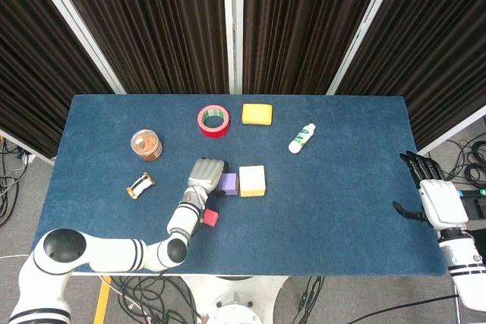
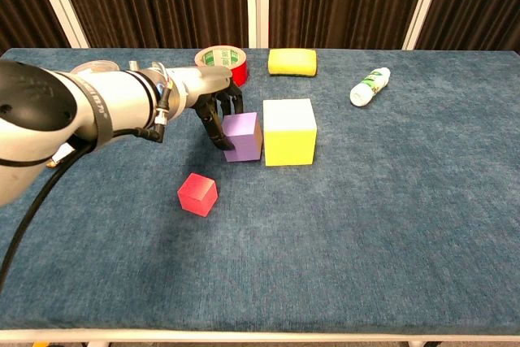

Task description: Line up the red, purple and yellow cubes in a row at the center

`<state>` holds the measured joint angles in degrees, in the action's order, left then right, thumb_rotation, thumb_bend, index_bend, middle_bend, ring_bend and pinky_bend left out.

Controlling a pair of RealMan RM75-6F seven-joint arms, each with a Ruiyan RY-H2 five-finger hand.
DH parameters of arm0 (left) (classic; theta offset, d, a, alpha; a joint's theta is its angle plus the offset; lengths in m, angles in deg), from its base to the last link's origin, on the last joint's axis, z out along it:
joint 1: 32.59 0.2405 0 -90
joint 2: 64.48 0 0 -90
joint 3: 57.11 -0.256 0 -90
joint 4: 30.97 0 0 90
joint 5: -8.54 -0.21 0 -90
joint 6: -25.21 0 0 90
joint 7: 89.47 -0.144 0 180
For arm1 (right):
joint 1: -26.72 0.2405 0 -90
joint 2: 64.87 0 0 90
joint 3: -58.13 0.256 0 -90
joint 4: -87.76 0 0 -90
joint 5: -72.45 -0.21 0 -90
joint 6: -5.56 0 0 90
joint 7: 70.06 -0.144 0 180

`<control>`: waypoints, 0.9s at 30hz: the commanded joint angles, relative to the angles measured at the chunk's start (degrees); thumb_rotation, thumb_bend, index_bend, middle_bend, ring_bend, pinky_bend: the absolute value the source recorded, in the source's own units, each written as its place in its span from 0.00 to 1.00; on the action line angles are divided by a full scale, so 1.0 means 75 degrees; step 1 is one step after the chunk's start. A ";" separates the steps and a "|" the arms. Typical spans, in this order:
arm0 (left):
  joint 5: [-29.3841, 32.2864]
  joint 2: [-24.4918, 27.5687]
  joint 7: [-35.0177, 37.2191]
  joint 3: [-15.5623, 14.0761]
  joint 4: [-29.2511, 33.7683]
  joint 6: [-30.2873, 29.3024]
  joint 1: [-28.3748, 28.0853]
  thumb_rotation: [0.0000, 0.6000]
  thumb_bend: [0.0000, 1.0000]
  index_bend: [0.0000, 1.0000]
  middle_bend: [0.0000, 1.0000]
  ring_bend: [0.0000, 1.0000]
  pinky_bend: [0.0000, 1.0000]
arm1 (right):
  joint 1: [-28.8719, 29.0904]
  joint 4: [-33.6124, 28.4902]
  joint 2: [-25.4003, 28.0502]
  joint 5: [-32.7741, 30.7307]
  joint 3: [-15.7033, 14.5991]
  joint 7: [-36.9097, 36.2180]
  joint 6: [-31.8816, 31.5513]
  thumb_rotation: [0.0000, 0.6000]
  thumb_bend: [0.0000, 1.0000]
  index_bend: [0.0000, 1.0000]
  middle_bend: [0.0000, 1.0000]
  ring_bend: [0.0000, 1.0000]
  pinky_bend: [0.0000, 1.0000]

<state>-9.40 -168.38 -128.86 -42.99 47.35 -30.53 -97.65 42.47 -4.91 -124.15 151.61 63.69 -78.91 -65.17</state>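
- The left hand (image 2: 218, 107) was seen at the left side of the purple cube (image 2: 243, 136), its fingers (image 2: 221, 126) curled down against that face; whether the cube was pinched or merely pushed could not be told.
- The red cube (image 2: 197, 194) lay apart, nearer the table's front edge than the hand and just behind its wrist in the head view, where it was partly covered by the forearm.
- The purple cube sat directly off the fingertips, and the yellow cube (image 2: 288, 131) stood on its far side from the hand, the two touching or nearly so; the seam between them could not be resolved.
- The step in hand was judged to be the setting of the purple cube beside the yellow one. The next move was judged to call for the fingers to be lifted clear without disturbing that pair, and for the red cube to be fetched to the open left end of the row.
- The right hand (image 1: 433, 196) was held off the table's right edge, well away from every cube, fingers spread and nothing in them; it was absent from the chest view.
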 commanded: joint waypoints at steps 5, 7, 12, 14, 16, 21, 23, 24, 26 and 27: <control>-0.0002 -0.0071 -0.0157 0.0013 0.0039 -0.0019 -0.0002 1.00 0.25 0.39 0.44 0.38 0.29 | -0.0017 -0.0004 0.0014 0.0005 0.0029 -0.0037 -0.0014 1.00 0.13 0.00 0.03 0.00 0.00; 0.0007 -0.0083 -0.0164 0.0029 0.0052 -0.0012 0.0012 1.00 0.23 0.33 0.40 0.36 0.29 | -0.0024 0.0005 -0.0005 0.0032 0.0036 -0.0092 -0.0033 1.00 0.13 0.00 0.03 0.00 0.00; -0.0185 -0.0097 -0.0201 0.0003 0.0055 -0.0135 0.0062 1.00 0.20 0.21 0.30 0.29 0.29 | -0.0032 0.0031 -0.0026 0.0067 0.0048 -0.0160 -0.0046 1.00 0.13 0.00 0.04 0.00 0.00; -0.0273 -0.0066 -0.0189 -0.0016 0.0103 -0.0147 0.0104 1.00 0.20 0.19 0.28 0.29 0.29 | -0.0037 0.0021 -0.0020 0.0080 0.0055 -0.0157 -0.0063 1.00 0.13 0.00 0.04 0.00 0.00; -0.0378 0.0018 -0.0157 -0.0020 0.0228 -0.0189 0.0168 1.00 0.19 0.19 0.27 0.28 0.29 | -0.0042 0.0015 -0.0011 0.0084 0.0061 -0.0166 -0.0068 1.00 0.13 0.00 0.04 0.00 0.00; -0.0648 0.0031 -0.0090 -0.0007 0.0403 -0.0288 0.0246 1.00 0.18 0.18 0.24 0.25 0.29 | -0.0052 0.0000 0.0012 0.0092 0.0066 -0.0175 -0.0065 1.00 0.13 0.00 0.04 0.00 0.00; -0.0678 -0.0056 -0.0082 0.0042 0.0366 -0.0287 0.0221 1.00 0.17 0.17 0.23 0.24 0.29 | -0.0070 -0.0010 0.0024 0.0097 0.0066 -0.0176 -0.0089 1.00 0.13 0.00 0.04 0.00 0.00; -0.0667 -0.0111 -0.0090 0.0078 0.0335 -0.0257 0.0194 1.00 0.17 0.17 0.23 0.24 0.29 | -0.0084 -0.0013 0.0031 0.0095 0.0068 -0.0181 -0.0108 1.00 0.13 0.00 0.04 0.00 0.00; -0.0642 -0.0194 -0.0150 0.0123 0.0261 -0.0237 0.0134 1.00 0.16 0.17 0.21 0.22 0.29 | -0.0098 -0.0021 0.0049 0.0086 0.0074 -0.0195 -0.0120 1.00 0.13 0.00 0.04 0.00 0.00; -0.0649 -0.0259 -0.0196 0.0154 0.0187 -0.0254 0.0088 1.00 0.16 0.16 0.20 0.22 0.29 | -0.0103 -0.0023 0.0059 0.0083 0.0079 -0.0197 -0.0124 1.00 0.13 0.00 0.04 0.00 0.00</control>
<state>-14.28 -169.87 -129.98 -42.12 49.23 -32.42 -96.63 41.71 -5.07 -123.72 152.25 64.26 -80.38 -66.09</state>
